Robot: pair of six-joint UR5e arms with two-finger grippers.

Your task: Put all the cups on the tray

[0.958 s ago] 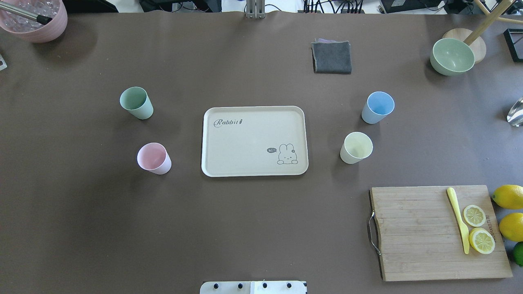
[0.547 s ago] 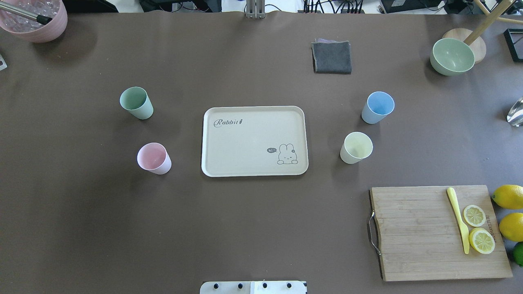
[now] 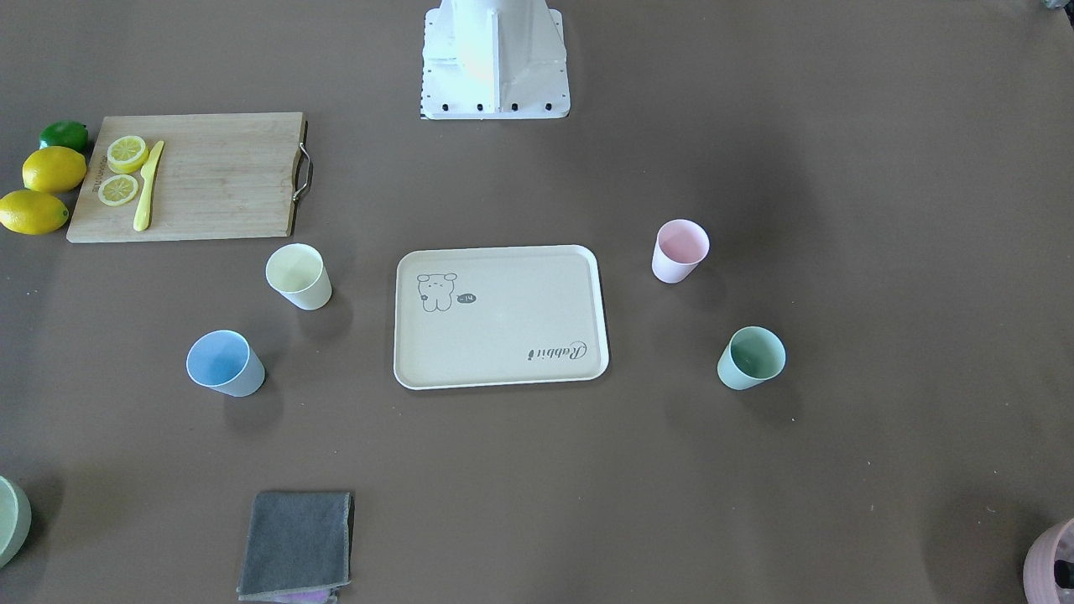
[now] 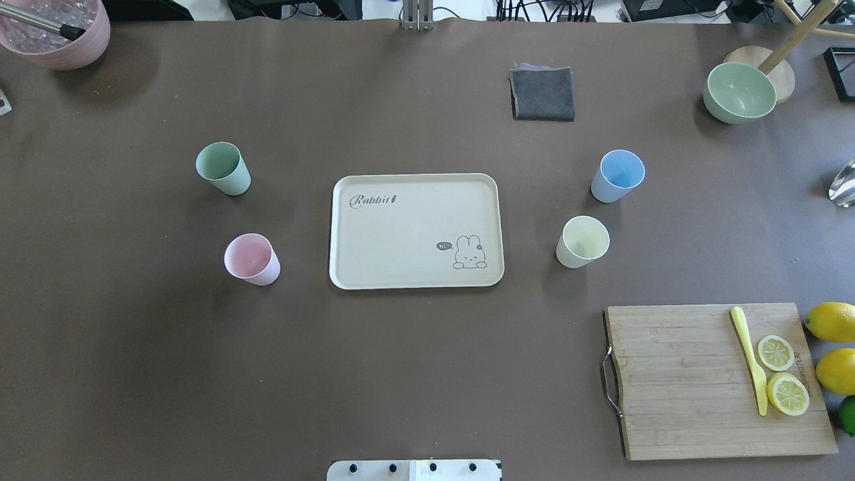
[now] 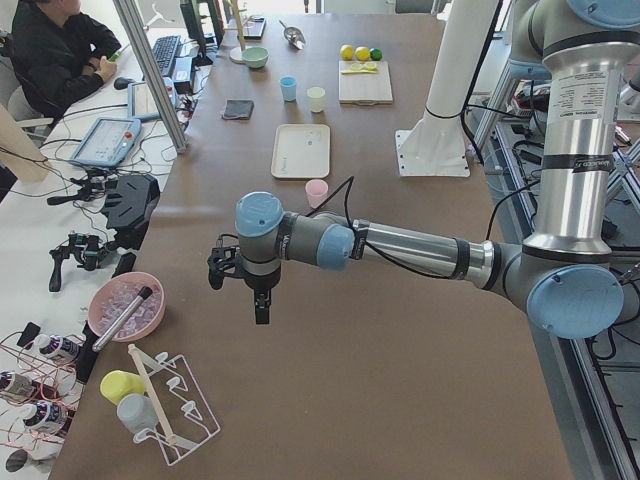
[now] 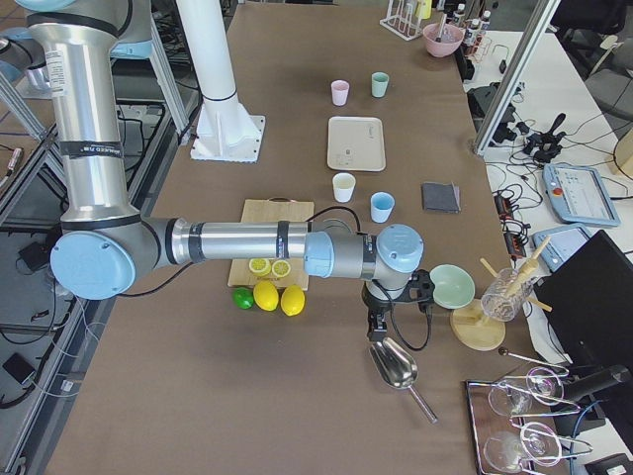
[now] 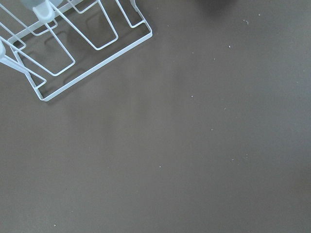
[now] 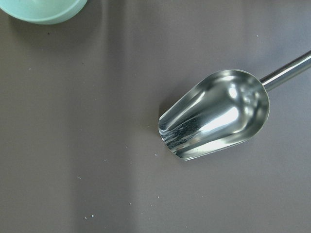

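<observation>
The cream tray (image 4: 401,230) lies bare at the table's middle. Four cups stand upright on the table around it, apart from it: mint green (image 4: 222,168) and pink (image 4: 251,258) to its left, blue (image 4: 618,175) and pale yellow (image 4: 582,241) to its right. My left gripper (image 5: 262,316) hangs over bare table at the far left end, away from the cups. My right gripper (image 6: 375,334) hangs over the far right end. Both show only in the side views, so I cannot tell whether they are open or shut.
A wooden cutting board (image 4: 674,381) with a knife and lemon slices lies front right, lemons (image 4: 831,321) beside it. A grey cloth (image 4: 542,93), a green bowl (image 4: 739,92) and a mauve pot (image 4: 60,33) stand at the back. A metal scoop (image 8: 218,114) lies under the right wrist, a wire rack (image 7: 73,43) under the left.
</observation>
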